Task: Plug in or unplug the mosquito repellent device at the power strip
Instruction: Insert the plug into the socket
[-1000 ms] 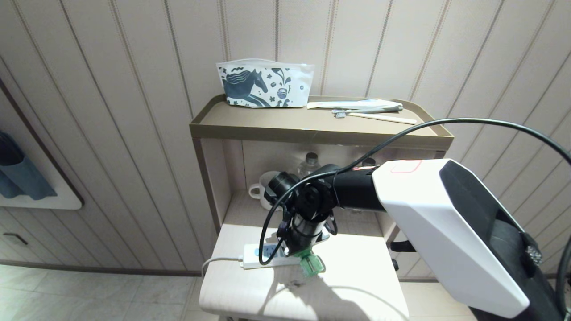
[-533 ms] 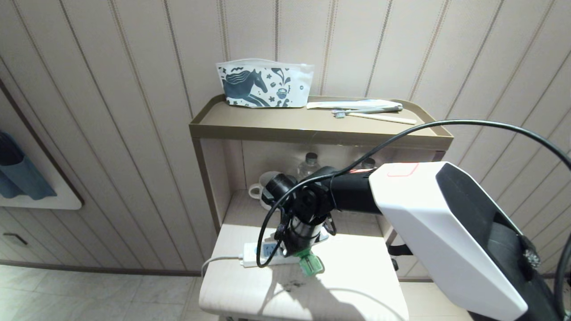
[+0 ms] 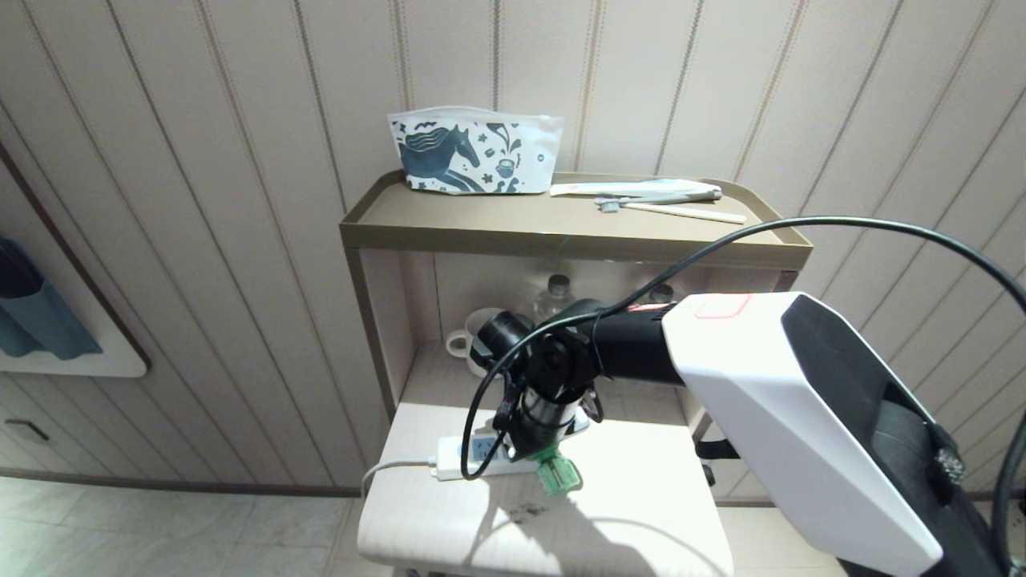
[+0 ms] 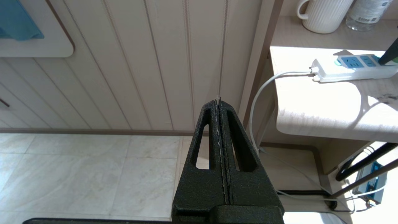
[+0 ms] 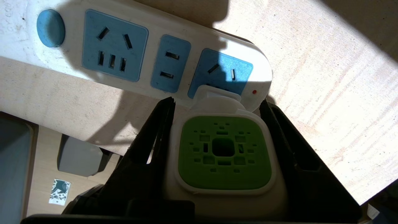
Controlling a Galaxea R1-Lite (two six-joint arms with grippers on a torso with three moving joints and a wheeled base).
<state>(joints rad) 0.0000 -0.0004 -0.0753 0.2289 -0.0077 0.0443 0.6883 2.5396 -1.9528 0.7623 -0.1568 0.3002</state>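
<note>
The right gripper (image 5: 217, 105) is pinching the mosquito repellent device (image 5: 224, 152); one black finger (image 5: 146, 155) lies flat against each side of its white-and-green square head. The device's white plug end overlaps the last light-blue socket face of the power strip (image 5: 149, 40), beside the small red indicator dot — whether the prongs are seated cannot be told. From that socket the middle two-slot face lies toward 10 o'clock, then the larger five-slot face, and the blue oval button (image 5: 50, 24) sits at the far end.

In the head view the right arm (image 3: 769, 401) reaches in from 4 o'clock, its black wrist pointed down at the power strip (image 3: 469, 458) on the pale lower shelf (image 3: 609, 513). The green of the mosquito repellent device (image 3: 559, 474) shows just below the wrist, at the strip's 3 o'clock end. A grey-white cord (image 3: 385, 471) leaves the strip's 9 o'clock end and drops over the shelf edge. Behind the arm, at 12 o'clock, stand a white mug (image 3: 473, 340) and a clear water bottle (image 3: 555, 296). On the brown top shelf (image 3: 481, 220) rest a horse-print pouch (image 3: 473, 152) and a toothbrush (image 3: 673, 210).

The left gripper (image 4: 219, 102) hangs off the shelf's 9 o'clock side, above the tiled floor (image 4: 77, 174) — its fingers pressed together on nothing.
</note>
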